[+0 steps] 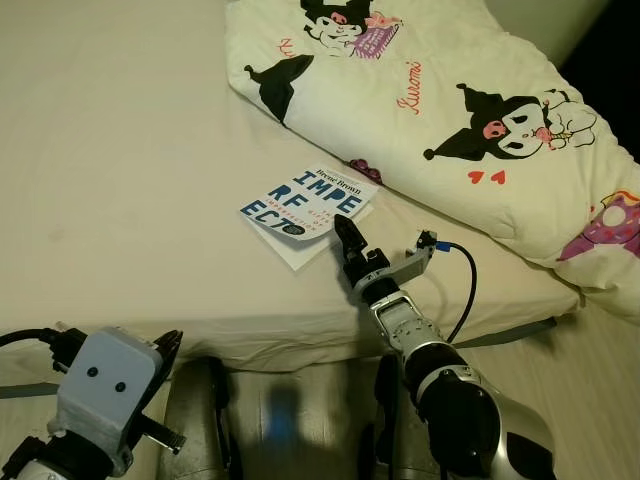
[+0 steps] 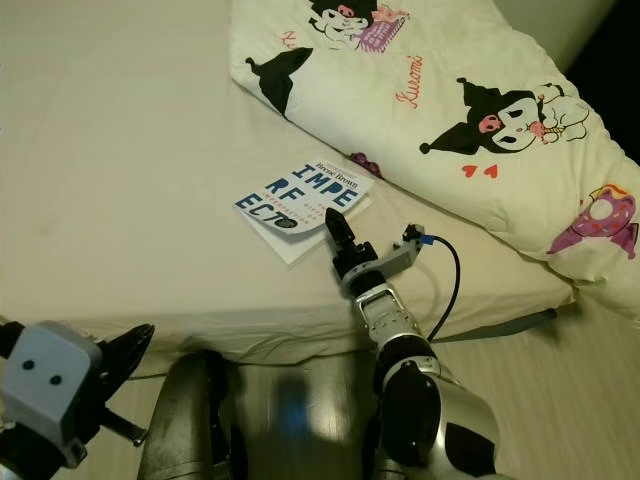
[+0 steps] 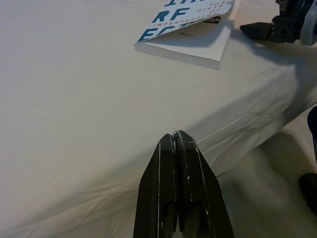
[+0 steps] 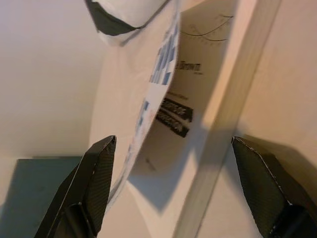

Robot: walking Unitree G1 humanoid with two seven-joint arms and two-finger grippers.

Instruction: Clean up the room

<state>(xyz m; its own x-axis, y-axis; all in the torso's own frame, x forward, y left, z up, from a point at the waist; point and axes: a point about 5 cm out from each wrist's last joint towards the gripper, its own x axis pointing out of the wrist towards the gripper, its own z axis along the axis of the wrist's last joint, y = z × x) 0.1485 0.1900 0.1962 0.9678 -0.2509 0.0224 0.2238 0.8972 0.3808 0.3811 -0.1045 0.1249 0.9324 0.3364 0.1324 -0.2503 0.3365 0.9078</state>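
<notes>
A white paperback book [image 1: 305, 205] with big blue letters lies on the cream bed sheet [image 1: 130, 200], close to the bed's front edge. Its front cover curls up off the pages [image 3: 188, 34]. My right gripper [image 1: 345, 230] reaches over the bed edge to the book's near corner. It is open, with one finger on either side of the book's edge [image 4: 213, 74] and the lifted cover between them. My left gripper [image 3: 174, 136] is shut on nothing, low at the bed's front edge, to the book's left [image 1: 168, 345].
A thick cream comforter [image 1: 480, 110] printed with black cartoon figures covers the bed's right side, just beyond the book. A black cable [image 1: 468, 285] loops from my right wrist. Pale floor [image 1: 590, 380] lies at the lower right.
</notes>
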